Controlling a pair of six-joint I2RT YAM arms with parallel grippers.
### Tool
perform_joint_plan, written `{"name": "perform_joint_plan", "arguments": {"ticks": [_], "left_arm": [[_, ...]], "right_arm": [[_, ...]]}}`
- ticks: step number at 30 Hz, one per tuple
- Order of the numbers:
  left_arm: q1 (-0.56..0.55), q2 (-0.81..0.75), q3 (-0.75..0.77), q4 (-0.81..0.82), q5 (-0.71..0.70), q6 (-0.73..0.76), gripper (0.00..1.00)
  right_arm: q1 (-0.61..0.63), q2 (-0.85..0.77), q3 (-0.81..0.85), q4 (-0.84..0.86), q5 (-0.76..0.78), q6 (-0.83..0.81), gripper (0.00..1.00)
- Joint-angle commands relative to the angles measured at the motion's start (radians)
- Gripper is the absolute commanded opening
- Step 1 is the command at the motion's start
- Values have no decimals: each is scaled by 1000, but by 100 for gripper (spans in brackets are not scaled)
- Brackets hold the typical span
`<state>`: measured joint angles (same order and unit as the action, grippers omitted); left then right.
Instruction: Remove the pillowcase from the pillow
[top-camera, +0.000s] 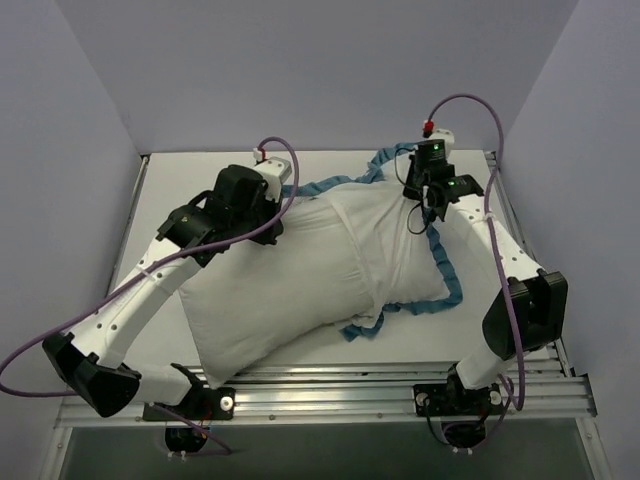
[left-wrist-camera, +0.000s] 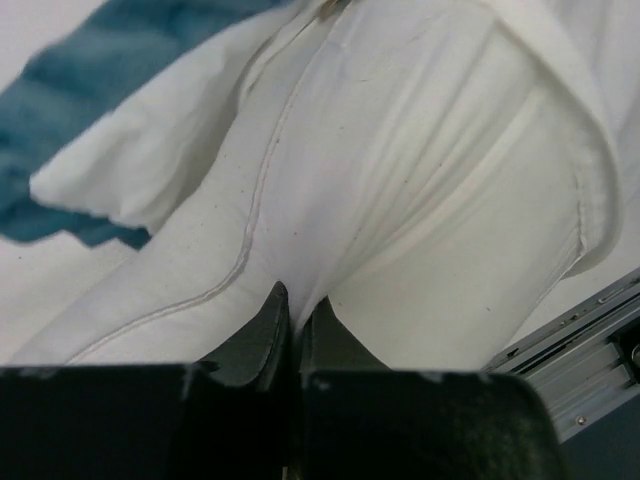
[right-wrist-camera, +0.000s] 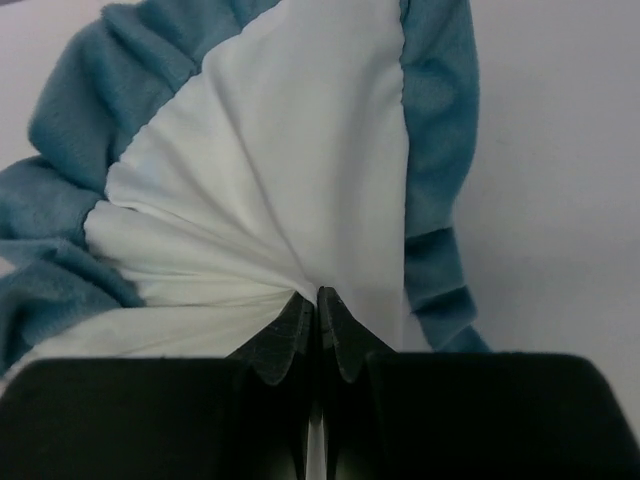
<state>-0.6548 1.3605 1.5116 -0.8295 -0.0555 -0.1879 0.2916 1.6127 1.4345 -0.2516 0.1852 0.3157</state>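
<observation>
The plump white pillow (top-camera: 255, 300) lies slantwise on the table, its near-left end bare. The pillowcase (top-camera: 395, 250), white side up with blue ruffled trim (top-camera: 452, 285), covers its far-right part. My left gripper (top-camera: 273, 220) is shut on a pinch of the pillow's white fabric (left-wrist-camera: 420, 250) beside a piped seam; the fingers (left-wrist-camera: 270, 320) meet with cloth between them. A pillowcase flap with blue trim (left-wrist-camera: 90, 110) shows at the upper left there. My right gripper (top-camera: 425, 207) is shut on the pillowcase's white cloth (right-wrist-camera: 260, 180), which fans out in taut folds from the fingertips (right-wrist-camera: 298, 312).
An aluminium rail (top-camera: 350, 385) runs along the table's near edge and shows in the left wrist view (left-wrist-camera: 590, 350). Grey walls close in the left, back and right. White table surface (top-camera: 170, 200) lies left of the pillow and beside the trim (right-wrist-camera: 560, 150).
</observation>
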Motion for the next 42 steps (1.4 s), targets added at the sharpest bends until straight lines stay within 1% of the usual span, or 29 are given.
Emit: {"name": "perform_joint_plan", "arguments": {"ticks": [1, 2, 3, 6, 7, 10, 12, 14, 16, 19, 20, 25, 27, 29, 31, 33, 34, 37, 39, 40, 41, 42], "left_arm": [[84, -159, 15, -78, -133, -36, 2], [98, -200, 3, -103, -135, -53, 2], [127, -219, -19, -114, -136, -61, 2], [168, -293, -44, -166, -152, -81, 2], [191, -307, -54, -180, -158, -82, 2], [219, -340, -65, -235, -196, -90, 2], [233, -344, -70, -264, -205, -97, 2], [248, -334, -88, -251, -199, -104, 2], [254, -316, -99, -224, -176, -107, 2], [256, -249, -108, -148, -142, -110, 2], [259, -206, -110, -104, -136, -111, 2], [287, -77, -93, 39, -145, -107, 2], [314, -17, -84, 88, -129, -120, 2], [369, 32, -74, 119, -101, -157, 2], [427, 54, -76, 139, -70, -188, 2], [463, 68, -93, 187, -53, -232, 2], [493, 68, -114, 202, -46, -249, 2], [538, 66, -145, 248, -24, -298, 2], [573, 52, -175, 279, -12, -326, 9], [586, 48, -185, 288, 24, -332, 14], [595, 34, -192, 302, 45, -335, 21], [596, 26, -194, 302, 54, -332, 41]], "right_arm": [[-172, -69, 46, -75, 215, 37, 0], [-230, -89, 50, -77, 205, 51, 0], [-259, -99, 55, -80, 203, 60, 0], [-354, -128, 63, -84, 175, 82, 0], [-411, -131, 66, -84, 169, 85, 0], [-503, -131, 92, -95, 140, 102, 0], [-528, -125, 106, -97, 125, 108, 0], [-526, -122, 122, -86, 79, 108, 0], [-513, -109, 126, -66, -28, 96, 0], [-435, -82, 121, -60, -64, 68, 0], [-390, -80, 101, -46, -90, 57, 0], [-302, -70, 46, -11, -136, 54, 0], [-272, -76, 46, -9, -132, 42, 0], [-266, -83, 61, -9, -130, 34, 0], [-266, -99, 110, -9, -131, 14, 0], [-263, -117, 148, -2, -151, 0, 0], [-256, -126, 174, 15, -174, -1, 0], [-232, -160, 191, 72, -271, -6, 0], [-212, -171, 193, 87, -292, -10, 0], [-204, -166, 193, 81, -314, -10, 0], [-192, -156, 191, 71, -325, -9, 2], [-189, -149, 188, 55, -332, -6, 5]]}}
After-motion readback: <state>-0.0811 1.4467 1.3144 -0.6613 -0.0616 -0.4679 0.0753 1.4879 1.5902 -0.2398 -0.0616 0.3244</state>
